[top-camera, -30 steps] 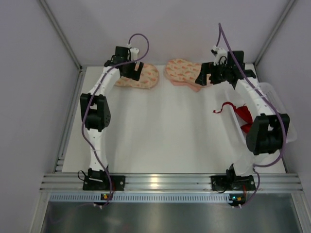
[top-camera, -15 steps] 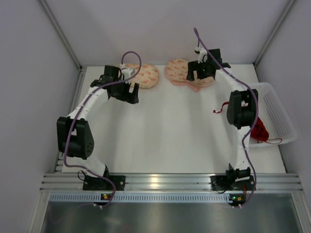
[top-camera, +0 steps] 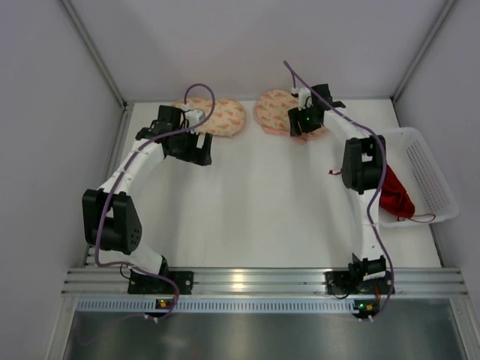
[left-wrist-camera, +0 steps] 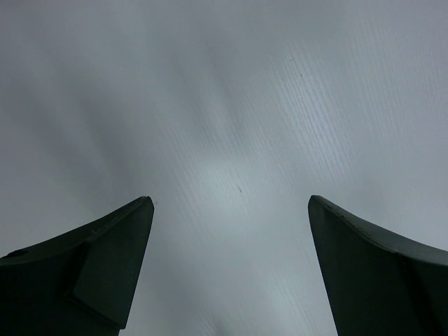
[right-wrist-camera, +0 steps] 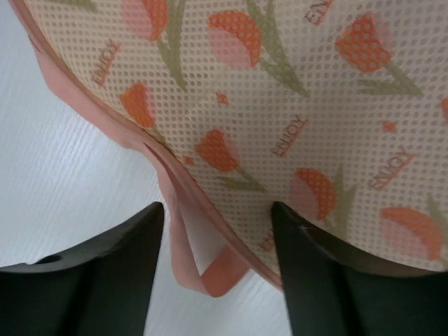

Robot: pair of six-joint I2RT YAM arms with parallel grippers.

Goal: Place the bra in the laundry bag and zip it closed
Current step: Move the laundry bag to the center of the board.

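The laundry bag (top-camera: 276, 112), a peach pouch with an orange tulip print, lies at the back of the table right of centre. My right gripper (top-camera: 298, 126) is down at its near edge. In the right wrist view that gripper (right-wrist-camera: 217, 210) is open, and its jaws straddle the rim of the pouch (right-wrist-camera: 315, 105) and a pink flap that hangs from it. The red bra (top-camera: 394, 199) lies bunched in the white basket (top-camera: 433, 180), with a strap trailing out onto the table. My left gripper (top-camera: 199, 150) hangs open over bare table, and the left wrist view shows nothing between the jaws of this gripper (left-wrist-camera: 229, 199).
A twin patterned pouch (top-camera: 225, 116) lies at the back left, just beyond my left wrist. The white mesh basket stands at the table's right edge. Grey walls close in the back and both sides, and an aluminium rail runs along the near edge.
My right arm swung left and came down onto the laundry bag's near edge, its jaws narrowing. My left arm drew back off the twin pouch toward the near left.
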